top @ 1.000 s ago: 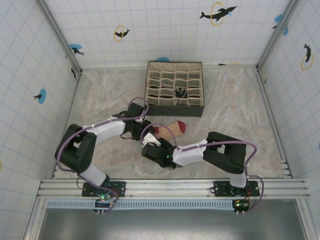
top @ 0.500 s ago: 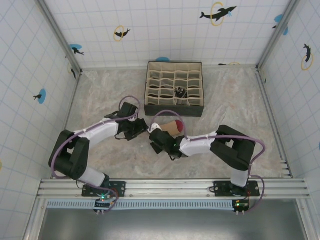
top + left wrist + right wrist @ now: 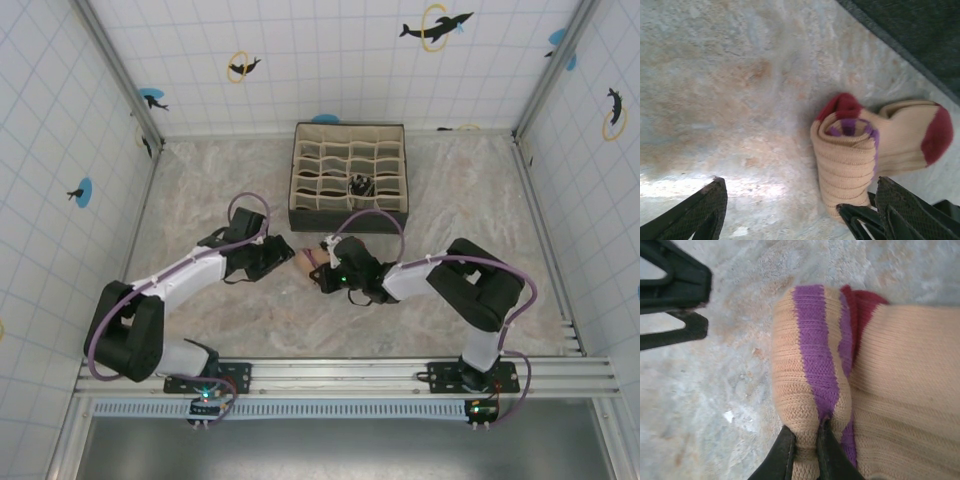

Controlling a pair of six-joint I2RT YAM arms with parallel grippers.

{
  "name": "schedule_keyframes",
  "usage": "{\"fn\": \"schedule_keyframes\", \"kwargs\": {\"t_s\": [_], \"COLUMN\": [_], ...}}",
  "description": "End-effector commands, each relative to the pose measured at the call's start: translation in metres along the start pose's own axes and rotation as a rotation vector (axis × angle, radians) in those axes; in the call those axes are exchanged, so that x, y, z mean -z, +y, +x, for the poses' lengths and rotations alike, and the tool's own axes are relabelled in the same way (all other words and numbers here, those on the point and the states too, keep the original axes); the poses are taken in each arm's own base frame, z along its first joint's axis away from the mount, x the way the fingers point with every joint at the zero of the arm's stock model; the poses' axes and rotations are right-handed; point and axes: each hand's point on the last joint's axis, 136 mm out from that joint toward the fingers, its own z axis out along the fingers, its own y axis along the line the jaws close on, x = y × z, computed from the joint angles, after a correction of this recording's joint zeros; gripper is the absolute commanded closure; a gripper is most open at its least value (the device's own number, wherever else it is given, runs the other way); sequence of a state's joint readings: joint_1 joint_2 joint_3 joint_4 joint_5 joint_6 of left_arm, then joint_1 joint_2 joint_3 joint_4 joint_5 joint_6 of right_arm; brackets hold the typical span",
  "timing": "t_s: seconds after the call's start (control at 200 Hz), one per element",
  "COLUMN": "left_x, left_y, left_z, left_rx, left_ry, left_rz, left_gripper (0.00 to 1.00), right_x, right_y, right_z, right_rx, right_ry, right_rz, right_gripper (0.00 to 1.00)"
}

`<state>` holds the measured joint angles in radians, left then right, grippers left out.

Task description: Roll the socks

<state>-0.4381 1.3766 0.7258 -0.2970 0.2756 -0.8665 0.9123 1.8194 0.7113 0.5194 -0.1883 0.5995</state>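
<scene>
From above, we see the peach sock [image 3: 304, 259] mid-desk [image 3: 200, 190], at 6 o'clock from the organizer [image 3: 349, 218], between left claw [image 3: 283, 258] and right claw [image 3: 322, 268]. Left wrist: the left claw [image 3: 800, 190] gapes wide, with the roll toward its 3 o'clock finger. Right wrist: the right claw [image 3: 805, 450] is pinched onto the sock's rolled edge.

My left hand [image 3: 283, 259]: low over the marbled table [image 3: 200, 200], just left of the peach sock [image 3: 304, 260].
My right hand [image 3: 325, 268]: at the sock's right side, touching it.
Divided box [image 3: 310, 219]: behind both my hands, near the sock.
Black-and-white sock [image 3: 360, 185]: bundled in one of the box's cells.
</scene>
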Motion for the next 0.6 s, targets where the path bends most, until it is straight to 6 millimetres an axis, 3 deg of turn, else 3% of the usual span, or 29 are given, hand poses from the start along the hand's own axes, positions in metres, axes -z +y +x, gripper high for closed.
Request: {"fn": "schedule_keyframes", "kwargs": {"t_s": [0.0,0.245,0.591], "left_x": [-0.002,-0.011,-0.031], "left_y": [-0.008,-0.015,-0.028], "left_z": [0.004,0.016,0.037], "left_rx": [0.015,-0.004,-0.046], "left_ry": [0.006,0.03,0.075], "left_rz": [0.082,0.117,0.131], "left_gripper": [0.25,0.31,0.35], "right_x": [0.01,0.019,0.024], "right_y": [-0.032,-0.027,-0.042], "right_z": [0.08,0.064,0.069], "right_rx": [-0.292,-0.494,-0.705], "right_ry": [0.245,0.196,0.188], "right_rz": [-0.001,-0.114,-0.124], "right_gripper": [1.0,1.0,1.0]}}
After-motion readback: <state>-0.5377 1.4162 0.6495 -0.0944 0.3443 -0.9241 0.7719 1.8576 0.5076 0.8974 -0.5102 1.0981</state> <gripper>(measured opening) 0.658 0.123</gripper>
